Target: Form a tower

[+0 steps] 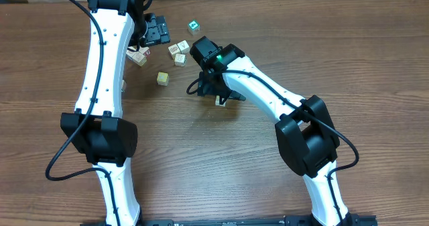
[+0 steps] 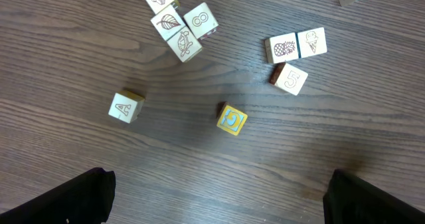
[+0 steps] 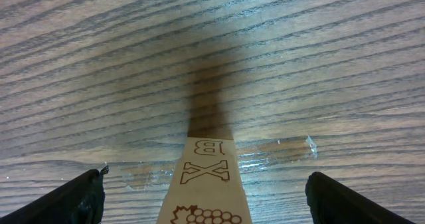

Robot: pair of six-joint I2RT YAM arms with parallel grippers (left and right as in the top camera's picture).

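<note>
Straddling the tower (image 3: 206, 197), the right hand (image 3: 206, 177) stands wide apart; overhead mostly hides it

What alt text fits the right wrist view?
A narrow tower of pale wooden cubes, faces marked B, X and grapes, stands on the wood-grain table. The right tool is open, its dark fingers either side, clear of it.
</note>
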